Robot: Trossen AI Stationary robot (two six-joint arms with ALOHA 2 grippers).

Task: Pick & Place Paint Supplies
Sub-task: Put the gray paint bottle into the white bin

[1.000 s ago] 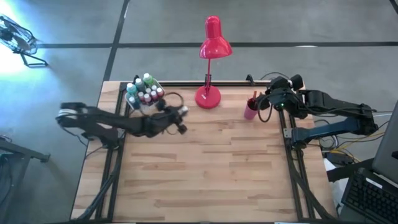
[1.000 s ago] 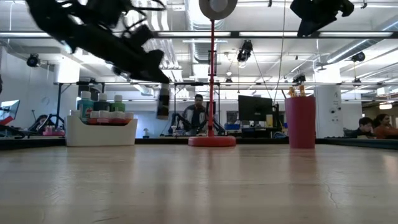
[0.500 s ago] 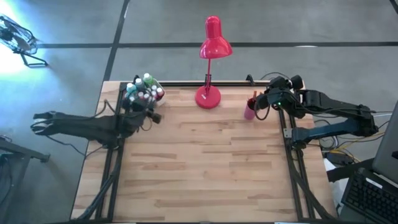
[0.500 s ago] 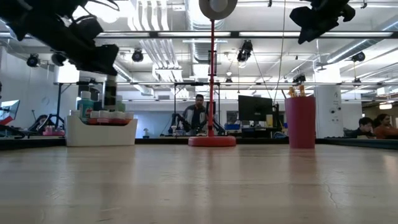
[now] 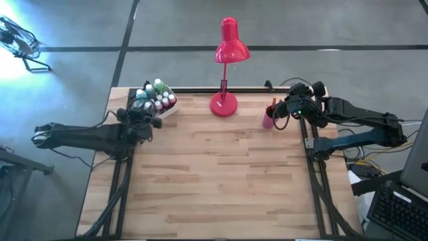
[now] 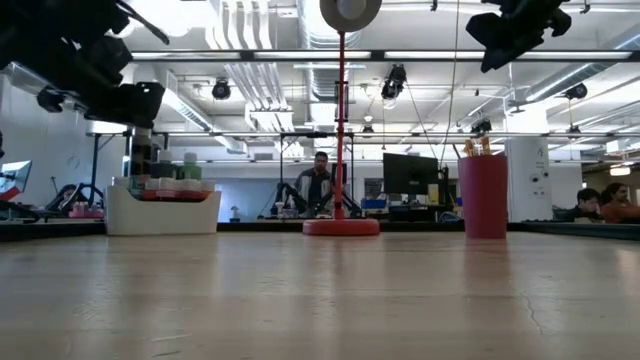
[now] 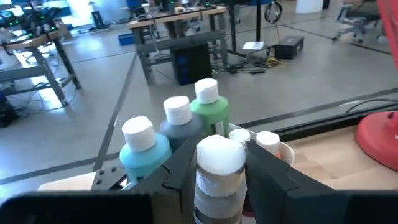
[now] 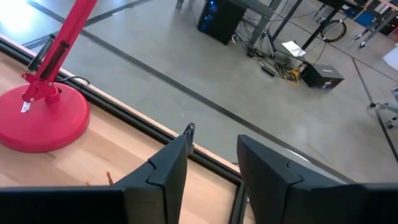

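Left tool [image 7: 219, 186] clamped on a white-capped paint bottle [image 7: 219, 171], raised beside the white tray [image 5: 167, 110] at the desk's [image 5: 221, 174] back left corner. Tray packed with upright paint bottles [image 5: 155, 99]: teal, grey-blue, green, red. Right tool [image 8: 211, 168] with fingers apart, nothing between them, hovering by a pink cup [image 5: 269, 118] holding brushes [image 6: 473, 147]. Red desk lamp [image 5: 227, 57] standing between tray and cup. Seated person [image 6: 318, 185] beyond the desk.
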